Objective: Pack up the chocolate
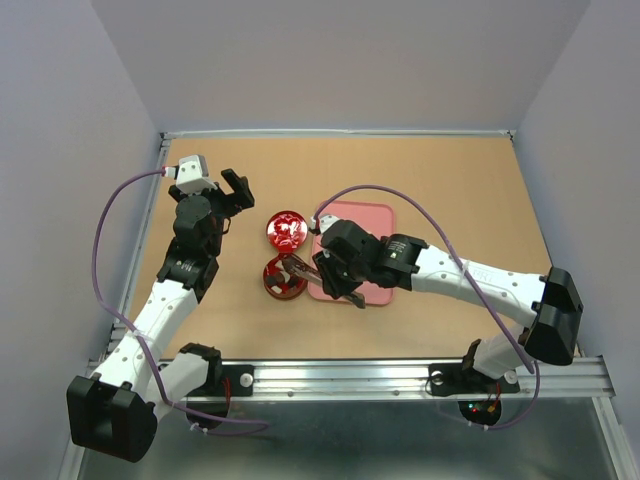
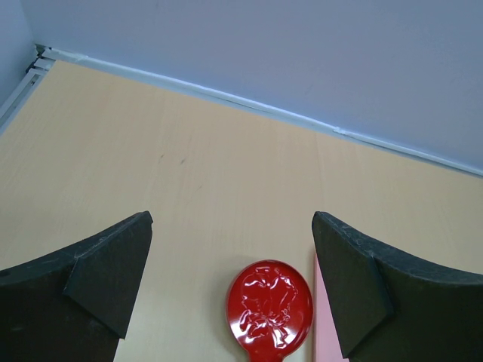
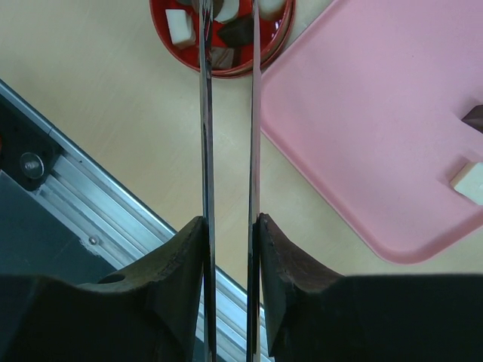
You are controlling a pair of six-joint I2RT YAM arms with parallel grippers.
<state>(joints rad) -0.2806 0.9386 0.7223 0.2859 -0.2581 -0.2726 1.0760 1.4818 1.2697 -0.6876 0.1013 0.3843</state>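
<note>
Firstly, from above, the left gripper [image 1: 233,198] hangs over the table [image 1: 450,190], left of a round red lid [image 1: 287,231], with its fingers wide apart and nothing between them. The right gripper [image 1: 318,274] reaches across the pink tray [image 1: 365,215] toward the open red tin [image 1: 270,287], which sits just beside the tray's left edge. Next, the left wrist view shows the lid low between the spread fingers. Finally, in the right wrist view the fingers are clamped on thin metal tweezers [image 3: 253,113], whose tips are inside the tin among the chocolate [image 3: 179,26]; whether they pinch a piece, I cannot tell. One cream piece and one dark piece lie on the tray.
</note>
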